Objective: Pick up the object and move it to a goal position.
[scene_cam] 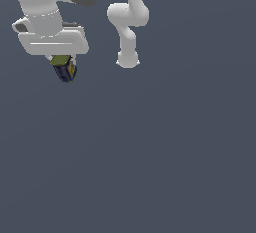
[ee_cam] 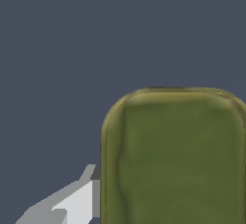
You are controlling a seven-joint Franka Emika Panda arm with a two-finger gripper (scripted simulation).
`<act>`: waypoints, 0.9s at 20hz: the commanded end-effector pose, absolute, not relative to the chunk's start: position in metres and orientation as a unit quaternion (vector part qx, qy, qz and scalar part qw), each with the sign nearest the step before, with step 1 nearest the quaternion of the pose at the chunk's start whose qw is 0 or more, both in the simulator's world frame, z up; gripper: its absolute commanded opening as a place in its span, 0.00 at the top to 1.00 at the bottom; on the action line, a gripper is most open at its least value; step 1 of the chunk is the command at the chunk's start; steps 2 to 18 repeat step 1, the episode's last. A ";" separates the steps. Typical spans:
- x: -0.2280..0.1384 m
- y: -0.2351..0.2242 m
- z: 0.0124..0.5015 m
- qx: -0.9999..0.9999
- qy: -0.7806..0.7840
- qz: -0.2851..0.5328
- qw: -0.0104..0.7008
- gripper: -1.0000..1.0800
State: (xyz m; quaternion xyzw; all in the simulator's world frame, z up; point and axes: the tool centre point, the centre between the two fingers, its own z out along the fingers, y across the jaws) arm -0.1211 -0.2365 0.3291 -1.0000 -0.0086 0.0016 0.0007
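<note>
The object (scene_cam: pixel 64 68) is a small block, olive-yellow at its upper end and dark navy blue at its lower end. It hangs under my white gripper (scene_cam: pixel 65 66) at the upper part of the exterior view's left, held off the ground. The gripper is shut on it, and its fingers are mostly hidden by the block. In the wrist view the block's olive-yellow end (ee_cam: pixel 175 158) fills much of the frame, very close to the camera, with one grey-white finger (ee_cam: pixel 77 201) pressed against its side.
The white arm's base and links (scene_cam: pixel 128 24) stand at the back of the exterior view, to the right of the gripper. The ground is a plain dark grey-blue surface (scene_cam: pixel 150 152).
</note>
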 end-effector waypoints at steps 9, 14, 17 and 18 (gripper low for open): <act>-0.120 -0.238 0.332 -1.000 -0.009 0.000 0.000 1.00; -0.120 -0.238 0.332 -1.000 -0.009 0.000 0.000 1.00; -0.120 -0.238 0.332 -1.000 -0.009 0.000 0.000 1.00; -0.120 -0.238 0.332 -1.000 -0.009 0.000 0.000 1.00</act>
